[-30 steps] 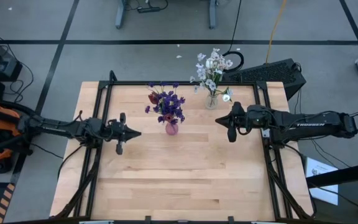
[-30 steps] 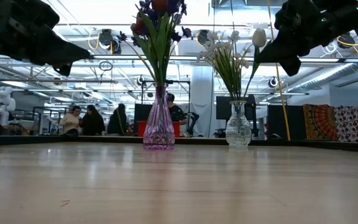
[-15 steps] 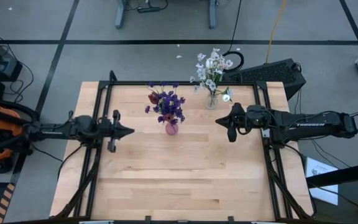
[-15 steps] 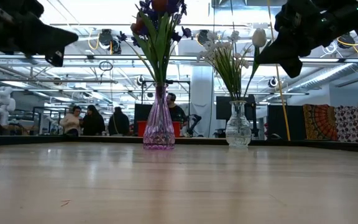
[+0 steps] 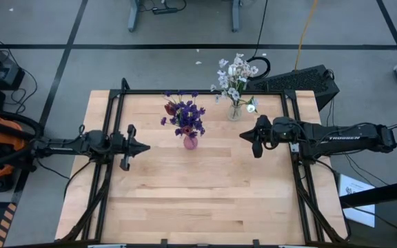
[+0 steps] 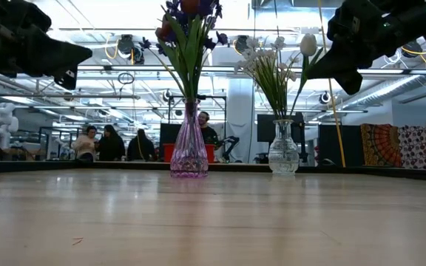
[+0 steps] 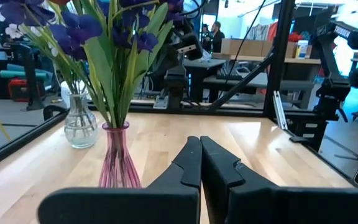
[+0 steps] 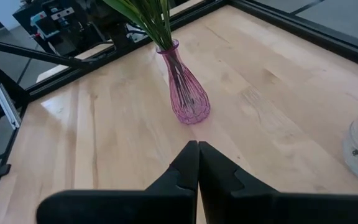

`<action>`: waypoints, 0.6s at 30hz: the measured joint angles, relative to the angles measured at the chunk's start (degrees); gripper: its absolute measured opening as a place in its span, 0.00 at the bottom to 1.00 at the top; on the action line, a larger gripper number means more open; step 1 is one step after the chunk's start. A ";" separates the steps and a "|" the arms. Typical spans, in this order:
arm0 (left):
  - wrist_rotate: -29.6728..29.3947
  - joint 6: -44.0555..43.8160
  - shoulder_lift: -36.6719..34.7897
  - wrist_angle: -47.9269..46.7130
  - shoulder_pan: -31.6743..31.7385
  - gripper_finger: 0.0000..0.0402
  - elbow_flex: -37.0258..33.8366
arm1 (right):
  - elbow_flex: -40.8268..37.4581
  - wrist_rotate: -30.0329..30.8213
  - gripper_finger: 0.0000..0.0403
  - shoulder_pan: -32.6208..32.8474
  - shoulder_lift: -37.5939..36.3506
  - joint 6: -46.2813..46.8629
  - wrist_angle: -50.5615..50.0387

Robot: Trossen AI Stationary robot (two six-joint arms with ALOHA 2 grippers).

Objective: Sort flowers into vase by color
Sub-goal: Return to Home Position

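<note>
A pink glass vase point(image 5: 190, 142) point(image 6: 189, 150) stands on its base near the table's middle and holds purple blossom clusters and dark red tulips point(image 5: 183, 116). A clear glass vase point(image 5: 234, 110) point(image 6: 283, 151) stands near the far edge and holds white tulips and sprays of tiny white blossoms point(image 5: 233, 74). My left gripper point(image 5: 145, 146) point(image 7: 199, 145) hovers left of the pink vase, shut and empty. My right gripper point(image 5: 242, 135) point(image 8: 197, 149) hovers right of the pink vase, near the clear vase, shut and empty.
A black metal frame point(image 5: 205, 92) runs along the table's far edge and both sides. Bare wooden tabletop point(image 5: 198, 200) lies toward the near edge. Beyond the far edge, people point(image 6: 109, 142) stand in the room, and a dark keyboard-like case point(image 5: 300, 80) lies on the floor.
My left gripper has drawn back toward the table's left edge, away from the pink vase, staying shut. The right arm and both vases have kept still.
</note>
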 joint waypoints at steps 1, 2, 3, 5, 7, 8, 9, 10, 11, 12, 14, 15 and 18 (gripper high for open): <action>-0.08 0.00 -0.01 -0.32 0.00 0.01 0.00 | 0.00 -0.01 0.00 0.00 0.00 -0.05 -0.24; -0.53 0.00 -0.01 -1.02 0.00 0.01 0.00 | 0.00 -0.01 0.00 0.00 0.00 -0.15 -0.41; -1.53 -0.04 0.01 -2.06 0.00 0.01 0.00 | 0.00 -0.01 0.00 0.00 0.00 -0.21 -0.50; -2.25 -0.04 0.03 -2.29 0.00 0.01 -0.02 | 0.00 -0.01 0.00 0.00 0.00 -0.38 -0.67; -2.40 -0.03 0.12 -2.19 0.00 0.03 -0.02 | 0.00 -0.01 0.00 0.26 0.00 -0.36 -0.78; -2.45 -0.02 0.10 -2.15 0.00 0.03 -0.02 | -0.01 -0.01 0.00 0.47 0.00 -0.48 -0.78; -2.51 -0.02 0.10 -2.13 0.00 0.04 -0.02 | 0.00 0.07 0.00 0.70 0.00 -1.11 -0.77; -2.52 -0.03 0.10 -2.18 0.00 0.04 -0.02 | 0.00 0.54 0.00 0.98 0.00 -1.94 -0.76; -2.57 -0.04 0.10 -2.22 0.00 0.04 -0.04 | 0.00 1.23 0.00 1.37 0.00 -2.84 -0.75; -2.58 -0.03 0.10 -2.22 0.00 0.04 -0.04 | 0.00 2.23 0.00 1.92 0.00 -3.64 -0.65; -2.59 -0.03 0.10 -2.21 0.00 0.05 -0.04 | 0.00 4.72 0.00 3.61 0.00 -5.46 -0.19; -2.60 -0.04 0.10 -2.21 0.00 0.05 -0.04 | 0.00 6.08 0.00 4.71 0.00 -6.71 0.24; -2.62 -0.04 0.10 -2.22 0.00 0.05 -0.04 | 0.00 10.24 0.00 8.23 0.00 -10.57 1.72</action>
